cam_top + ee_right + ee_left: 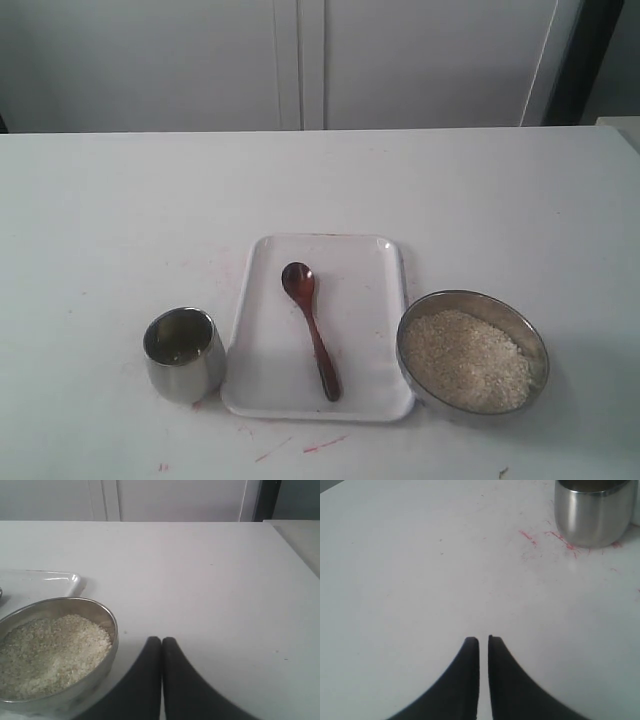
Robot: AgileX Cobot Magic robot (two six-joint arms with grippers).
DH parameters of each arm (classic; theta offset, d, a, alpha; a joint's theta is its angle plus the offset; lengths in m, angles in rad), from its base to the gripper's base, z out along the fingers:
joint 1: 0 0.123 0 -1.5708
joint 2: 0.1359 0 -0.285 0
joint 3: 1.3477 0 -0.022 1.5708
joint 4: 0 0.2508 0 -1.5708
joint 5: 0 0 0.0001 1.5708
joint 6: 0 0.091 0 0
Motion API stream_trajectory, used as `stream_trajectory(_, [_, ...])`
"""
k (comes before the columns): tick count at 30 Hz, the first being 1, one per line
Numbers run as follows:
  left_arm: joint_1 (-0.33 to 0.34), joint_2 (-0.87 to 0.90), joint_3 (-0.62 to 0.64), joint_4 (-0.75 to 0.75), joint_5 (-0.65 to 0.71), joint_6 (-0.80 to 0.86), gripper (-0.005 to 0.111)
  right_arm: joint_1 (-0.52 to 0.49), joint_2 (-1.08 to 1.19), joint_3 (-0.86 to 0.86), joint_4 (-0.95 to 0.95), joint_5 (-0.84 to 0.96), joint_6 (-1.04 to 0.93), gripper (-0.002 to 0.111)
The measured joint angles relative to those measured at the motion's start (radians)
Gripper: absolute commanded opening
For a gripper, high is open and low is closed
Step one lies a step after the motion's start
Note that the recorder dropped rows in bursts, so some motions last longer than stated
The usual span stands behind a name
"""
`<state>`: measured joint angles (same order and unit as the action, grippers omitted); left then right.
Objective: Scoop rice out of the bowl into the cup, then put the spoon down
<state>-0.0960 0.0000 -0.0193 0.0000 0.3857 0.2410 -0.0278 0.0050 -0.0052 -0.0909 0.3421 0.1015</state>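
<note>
Across the lower middle of the exterior view a white tray (370, 270) lies on the table (120, 200). The spoon (311, 330) lies flat down its centre, round end toward the upper frame. The cup (183, 352) stands upright just beside the tray's lower left corner. The bowl (475, 294) of rice (468, 360) sits against the tray's lower right edge; whether they touch cannot be told. Open tabletop runs from the tray up to the table's far edge, and out to the left of the cup and the right of the bowl. The lower frame edge lies close under all three, with red marks (325, 442) between. Neither arm shows in this view. The cup's inside gives only dim reflections, so its contents are unclear. The left wrist view cuts the cup (594, 515) off at the frame edge above its body, and the right wrist view cuts off part of the bowl (111, 617) and shows only a corner of the tray (75, 580). The left gripper (483, 640) hangs over bare table well apart from the cup, its fingers all but together with a thin slit between, holding nothing. The right gripper (161, 640) is high above the table, well clear of the bowl, fingers pressed together, holding nothing.
</note>
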Motion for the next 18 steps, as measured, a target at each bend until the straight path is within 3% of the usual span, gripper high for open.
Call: stream_trajectory(18, [0.0,0.0,0.0,0.0,0.0,0.0,0.014,-0.001,0.0,0.0,0.0,0.008,0.0,0.0])
